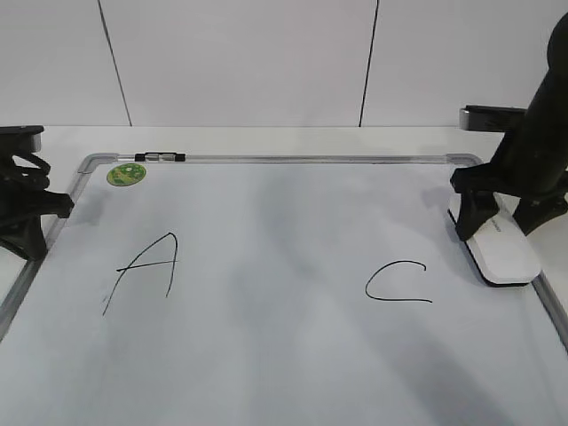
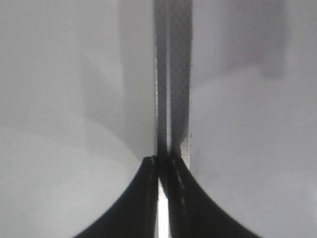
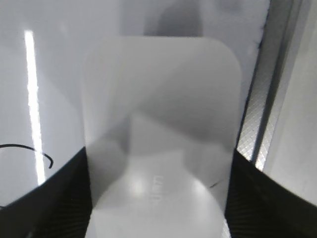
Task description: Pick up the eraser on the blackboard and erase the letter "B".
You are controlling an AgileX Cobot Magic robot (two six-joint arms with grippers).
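Note:
The white eraser [image 1: 508,253] lies flat on the blackboard [image 1: 284,355] by its right frame; it fills the right wrist view [image 3: 158,99]. My right gripper [image 1: 501,220] straddles the eraser's far end, its fingers [image 3: 157,198] pressed against both long sides. No letter "B" shows; the board between the letter "A" [image 1: 146,271] and the letter "C" [image 1: 395,284] is bare. My left gripper [image 1: 35,244] is shut and empty over the board's left frame [image 2: 173,99], its tips [image 2: 162,161] together.
A round green sticker [image 1: 126,174] sits at the board's top left corner, with a black and silver clip on the top frame beside it. The right frame [image 3: 262,109] runs close beside the eraser. Part of "C" [image 3: 29,148] shows left of the eraser.

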